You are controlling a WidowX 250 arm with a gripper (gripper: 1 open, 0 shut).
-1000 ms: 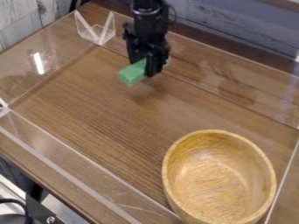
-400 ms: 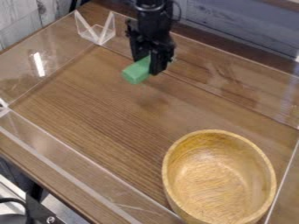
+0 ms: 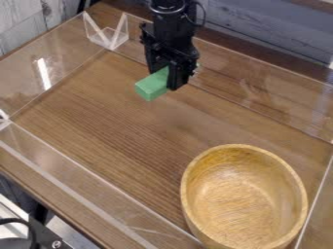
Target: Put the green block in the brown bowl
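The green block [image 3: 151,88] is a small bright green bar hanging tilted above the wooden table, in the far middle of the camera view. My black gripper [image 3: 168,78] points straight down and is shut on the block's upper right end, while the lower left end sticks out free. The brown bowl [image 3: 244,239], a large round light wooden bowl with a thick rim, stands on the table at the near right, well apart from the gripper, and holds nothing.
A low clear plastic wall [image 3: 78,199] runs around the table [image 3: 111,131]. A clear plastic stand [image 3: 104,31] sits at the far left corner. A grey plank wall lies behind the arm.
The gripper, still shut on the green block, has risen off the table and shifted slightly right and toward the near side. The bowl has not moved.
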